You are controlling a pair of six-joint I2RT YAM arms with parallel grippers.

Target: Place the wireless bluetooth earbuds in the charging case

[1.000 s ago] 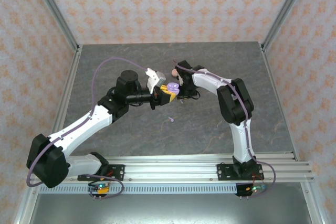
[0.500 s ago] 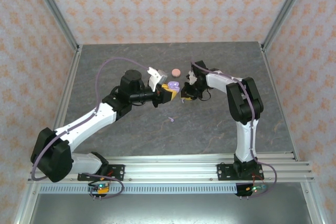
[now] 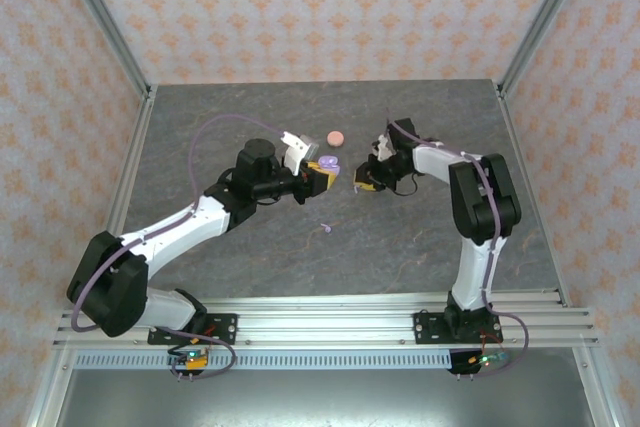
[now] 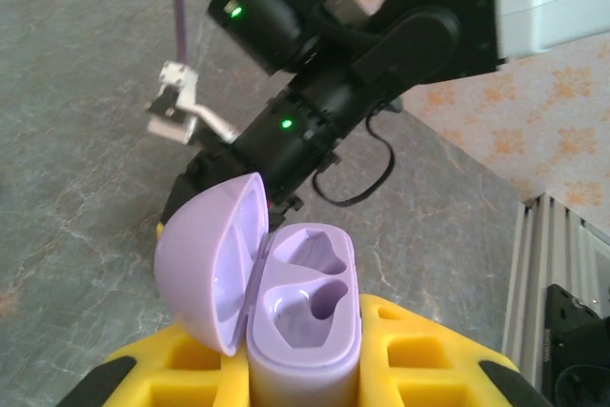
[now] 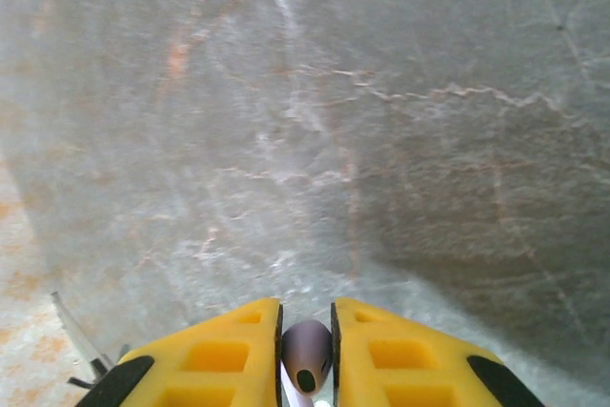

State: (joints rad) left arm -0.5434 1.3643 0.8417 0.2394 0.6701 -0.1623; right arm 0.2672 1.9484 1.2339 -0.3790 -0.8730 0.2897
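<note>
My left gripper is shut on an open lavender charging case, held above the table. In the left wrist view the case stands upright between the yellow fingers, lid swung to the left, and both sockets are empty. My right gripper hovers just right of the case, apart from it, and is shut on a lavender earbud pinched between its yellow pads. A second lavender earbud lies on the table in front of the case.
A closed pink round case sits on the grey table behind the two grippers. The right arm looms close beyond the lavender case. Metal frame rails border the table on both sides.
The right gripper has drawn back to the right, away from the lavender case, uncovering the pink case behind. The left arm has lowered the case slightly.
</note>
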